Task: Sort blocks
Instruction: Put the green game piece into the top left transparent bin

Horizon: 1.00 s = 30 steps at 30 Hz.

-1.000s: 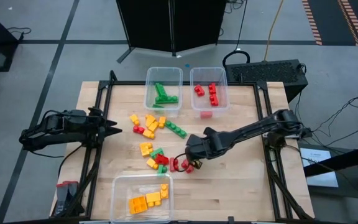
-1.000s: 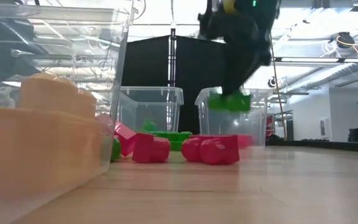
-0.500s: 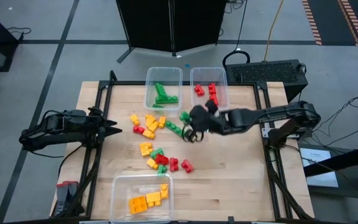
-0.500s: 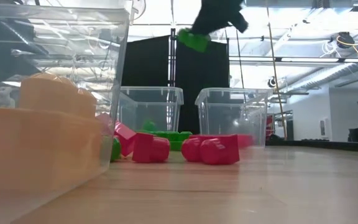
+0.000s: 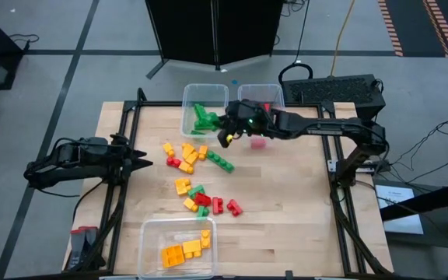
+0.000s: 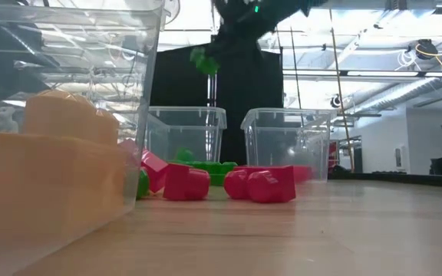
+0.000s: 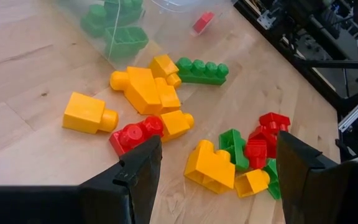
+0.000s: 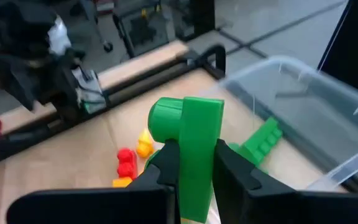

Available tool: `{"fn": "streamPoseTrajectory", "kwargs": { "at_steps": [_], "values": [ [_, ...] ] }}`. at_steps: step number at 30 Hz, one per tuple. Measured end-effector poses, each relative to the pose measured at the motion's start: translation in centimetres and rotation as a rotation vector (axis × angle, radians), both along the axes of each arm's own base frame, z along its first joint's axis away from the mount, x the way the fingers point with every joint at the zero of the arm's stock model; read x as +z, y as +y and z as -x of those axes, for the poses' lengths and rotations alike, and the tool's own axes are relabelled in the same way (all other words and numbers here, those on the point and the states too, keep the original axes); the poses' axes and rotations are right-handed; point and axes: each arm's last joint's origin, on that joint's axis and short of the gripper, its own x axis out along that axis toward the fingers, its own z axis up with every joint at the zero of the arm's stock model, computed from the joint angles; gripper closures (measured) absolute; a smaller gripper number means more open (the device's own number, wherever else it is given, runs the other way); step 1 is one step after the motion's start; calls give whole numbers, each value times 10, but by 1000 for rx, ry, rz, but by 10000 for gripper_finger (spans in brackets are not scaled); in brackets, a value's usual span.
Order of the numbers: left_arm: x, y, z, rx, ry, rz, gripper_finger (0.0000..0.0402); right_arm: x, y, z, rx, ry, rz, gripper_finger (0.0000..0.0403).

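1. Pale wooden boards are making up the table [image 5: 302, 210], which is sitting on a grey floor with a black curtain hanging beyond its far edge.
2. Reaching in across the far side of the table, the right gripper [image 5: 225, 134] is hovering high above the boards at the near right corner of the tub holding green bricks [image 5: 204, 109].
3. Its fingers [image 8: 166, 163] are clenching a green block [image 8: 191, 149] between them, and the block is showing raised well above the tub rims in the low view [image 6: 202, 60].
4. Just beside that tub, a second clear tub [image 5: 260, 109] is holding red bricks, and a lone red brick [image 5: 258, 142] is showing pale through its near wall.
5. Loose blocks [image 5: 197, 175] in red, green and yellow-orange are lying scattered over the middle of the table, among them a long green brick [image 5: 220, 161].
6. Near the front edge, a third tub [image 5: 179, 247] is holding yellow-orange bricks.
7. At the table's left edge, the left gripper [image 5: 143, 162] is waiting, its fingers [image 7: 138, 174] standing spread apart and gripping nothing, pointing toward the scattered bricks.
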Motion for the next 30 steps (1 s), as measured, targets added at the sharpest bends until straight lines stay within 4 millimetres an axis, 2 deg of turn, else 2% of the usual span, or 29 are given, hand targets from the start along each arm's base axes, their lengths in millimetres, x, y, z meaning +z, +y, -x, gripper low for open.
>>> {"fn": "streamPoseTrajectory", "kwargs": {
  "at_steps": [5,13,16,19,22,25,27,30],
  "values": [
    [0,0,0,0,0,0,191,-17,-22,-5,-2,33,-37,353],
    [0,0,0,1,0,0,191,-20,-41,-1,2,31,-46,228],
    [0,0,0,0,0,0,191,-18,-45,-1,32,6,-59,202],
    [0,0,0,0,0,0,191,-15,-45,-2,91,-31,-85,194],
    [0,0,0,1,0,0,191,-7,-36,-1,259,-88,-164,198],
    [0,0,0,1,0,0,191,3,-10,3,399,-83,-239,207],
    [0,0,0,0,0,0,191,-2,10,5,433,20,-243,215],
    [0,0,0,0,0,0,191,-26,33,12,405,288,-234,227]
  ]
}}
